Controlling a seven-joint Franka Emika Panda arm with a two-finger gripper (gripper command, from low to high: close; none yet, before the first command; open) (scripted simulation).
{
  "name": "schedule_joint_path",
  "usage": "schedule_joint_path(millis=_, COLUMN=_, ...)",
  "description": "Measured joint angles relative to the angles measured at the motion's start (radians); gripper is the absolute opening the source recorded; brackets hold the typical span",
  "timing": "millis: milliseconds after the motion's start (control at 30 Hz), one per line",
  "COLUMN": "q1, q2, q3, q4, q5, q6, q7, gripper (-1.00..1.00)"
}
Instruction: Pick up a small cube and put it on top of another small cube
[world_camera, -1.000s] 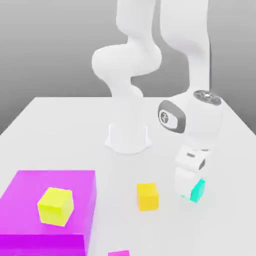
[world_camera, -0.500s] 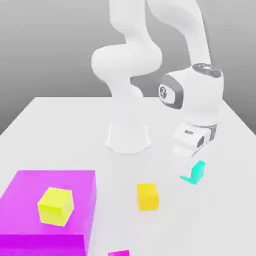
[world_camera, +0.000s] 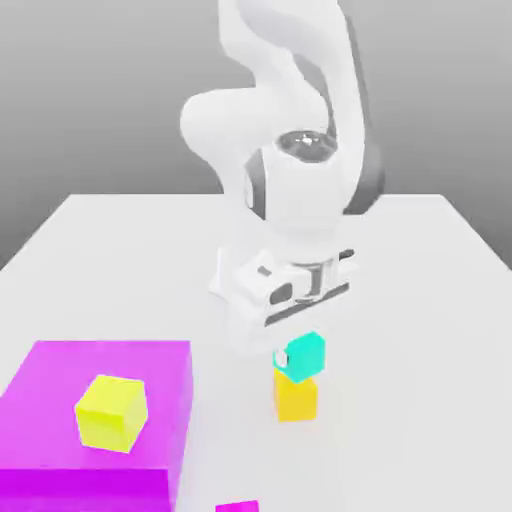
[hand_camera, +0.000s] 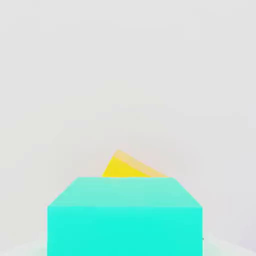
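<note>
Teal cube (world_camera: 302, 356) sits on top of the orange cube (world_camera: 297, 397) in the exterior view, a little turned against it and shifted toward that view's right, so one edge hangs over. The gripper (world_camera: 283, 358) comes down from the white arm (world_camera: 300, 190) directly above, and a white finger (world_camera: 281, 357) lies against the teal cube's side toward the view's left. Whether the jaws pinch the cube or stand a bit apart from it I cannot tell. In the hand view the teal cube (hand_camera: 125, 216) is very near the camera, and a corner of the orange cube (hand_camera: 125, 166) looks out behind it. The orange cube stands on the white table (world_camera: 120, 250), beside a magenta block (world_camera: 60, 390) that carries a yellow-green cube (world_camera: 111, 411).
</note>
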Motion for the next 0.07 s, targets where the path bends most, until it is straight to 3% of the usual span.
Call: schedule_joint_path(millis=67, q1=0.000, q2=0.000, q3=0.000, q4=0.000, q5=0.000, q6=0.000, q7=0.000, gripper=1.00)
